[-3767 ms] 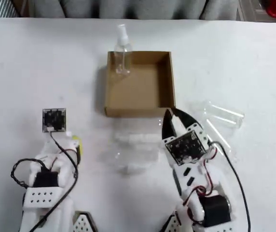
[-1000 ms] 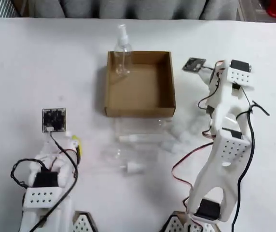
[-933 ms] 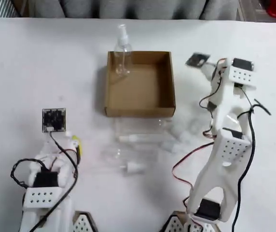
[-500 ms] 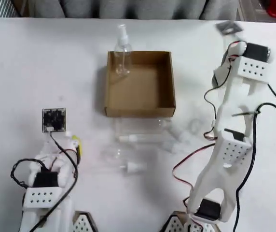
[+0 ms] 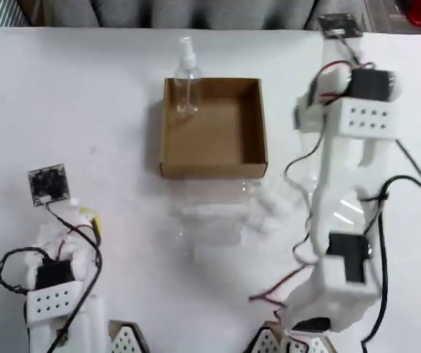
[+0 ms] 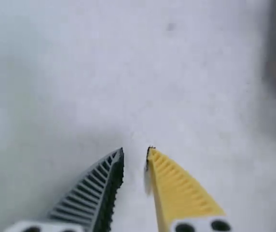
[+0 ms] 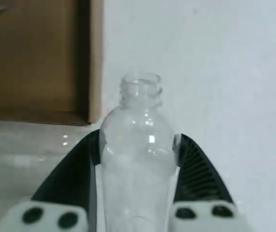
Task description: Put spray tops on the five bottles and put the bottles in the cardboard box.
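Observation:
My right gripper (image 7: pixel 138 142) is shut on a clear bottle (image 7: pixel 139 130) with no spray top, its open neck pointing away from the wrist. The right arm (image 5: pixel 354 121) stretches up beside the right wall of the cardboard box (image 5: pixel 253 125). A corner of the cardboard box (image 7: pixel 56 58) lies just left of the held bottle. One bottle with a spray top (image 5: pixel 187 77) stands in the box's back left corner. Clear bottles (image 5: pixel 210 217) and loose spray tops (image 5: pixel 269 202) lie on the table in front of the box. My left gripper (image 6: pixel 135 153) hangs slightly open over bare table at the front left.
The white table (image 5: pixel 85 103) has free room left of the box and behind it. Cables (image 5: pixel 306 169) hang from the right arm over the loose parts. The left arm's base (image 5: pixel 52 294) sits at the front left edge.
The right arm has swung from the box's front up to its right side and farther back, the bottle in its gripper. The left arm has shifted to the left.

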`<state>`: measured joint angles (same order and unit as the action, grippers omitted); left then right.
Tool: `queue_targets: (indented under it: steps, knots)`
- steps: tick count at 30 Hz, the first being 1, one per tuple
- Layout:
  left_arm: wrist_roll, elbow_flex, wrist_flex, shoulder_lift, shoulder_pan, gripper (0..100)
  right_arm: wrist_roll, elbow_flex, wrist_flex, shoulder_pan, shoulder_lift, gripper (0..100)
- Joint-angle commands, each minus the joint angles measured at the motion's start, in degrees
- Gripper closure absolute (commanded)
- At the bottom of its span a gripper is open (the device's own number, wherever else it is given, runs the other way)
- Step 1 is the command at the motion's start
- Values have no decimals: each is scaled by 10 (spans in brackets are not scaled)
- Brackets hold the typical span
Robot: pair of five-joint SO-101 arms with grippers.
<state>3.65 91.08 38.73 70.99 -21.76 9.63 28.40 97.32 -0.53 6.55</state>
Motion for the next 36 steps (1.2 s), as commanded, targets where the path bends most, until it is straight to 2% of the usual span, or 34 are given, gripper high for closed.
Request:
queue_targets:
  steps: [1, 9, 14, 22, 28, 30, 36]
  knots:
    - [10, -45, 18, 9, -35, 906, -96, -45, 16, 80, -93, 983]
    - [11, -83, 59, 8, -96, 906, -199, -99, -2, 309, -118, 983]
    - [12, -100, 60, 7, -143, 906, -207, -99, -59, 407, -62, 983]
    - [60, -123, 88, 7, -179, 903, -212, -98, -182, 444, 71, 983]
    - [61, -124, 84, 7, -179, 902, -212, -95, -244, 471, 144, 978]
    - [61, -124, 84, 7, -179, 902, -212, -95, -258, 480, 155, 937]
    - [61, -124, 84, 7, -179, 902, -227, -94, -280, 480, 162, 718]
